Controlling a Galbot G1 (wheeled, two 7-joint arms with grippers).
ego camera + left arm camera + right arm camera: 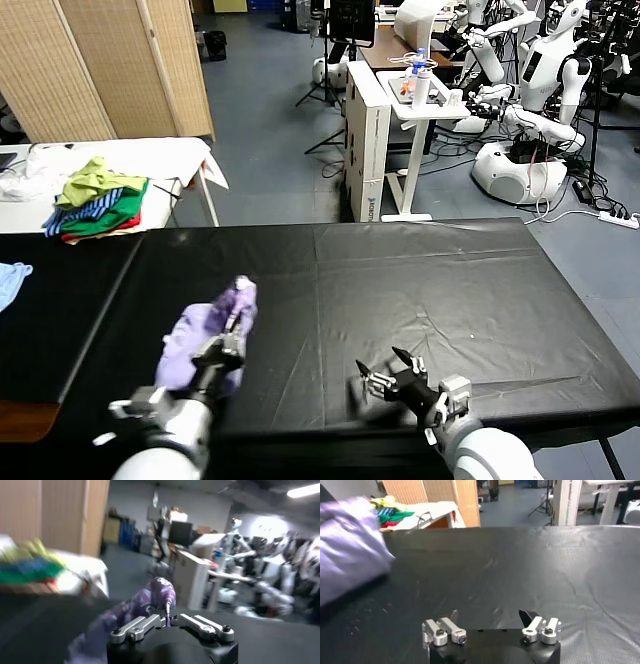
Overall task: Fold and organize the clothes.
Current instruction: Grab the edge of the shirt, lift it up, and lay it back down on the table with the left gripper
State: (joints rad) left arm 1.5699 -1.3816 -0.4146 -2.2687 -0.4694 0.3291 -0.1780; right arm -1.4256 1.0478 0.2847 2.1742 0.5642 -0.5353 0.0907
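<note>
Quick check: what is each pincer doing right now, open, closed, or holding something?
Left pincer: closed on the lavender T-shirt, pinching a raised fold of it.
Right pincer: open, holding nothing, low over the black table.

The T-shirt [205,335] was bunched on the table [420,290] at its near left. The garment pile [98,198] was placed on another table [180,158] behind.
</note>
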